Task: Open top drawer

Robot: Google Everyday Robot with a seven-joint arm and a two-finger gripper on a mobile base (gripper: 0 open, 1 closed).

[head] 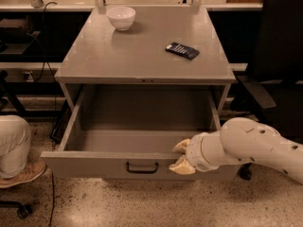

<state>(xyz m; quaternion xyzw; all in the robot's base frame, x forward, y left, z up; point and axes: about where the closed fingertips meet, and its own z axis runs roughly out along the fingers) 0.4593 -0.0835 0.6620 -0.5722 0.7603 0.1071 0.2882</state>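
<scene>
The top drawer [94, 165] of the grey metal cabinet stands pulled far out toward me, its deep box empty. A small dark loop handle [142, 168] sits at the middle of its front panel. My gripper [180, 156] is at the drawer's front edge, right of the handle, with one pale finger [182, 146] over the top rim and the other [180, 167] against the front panel. The white arm [255, 145] reaches in from the right. No other drawers show.
On the cabinet top [118, 56] stand a white bowl [121, 17] at the back left and a dark flat packet [182, 50] at the right. A black chair [279, 56] stands to the right. A person's knee and shoe [16, 150] are at the left.
</scene>
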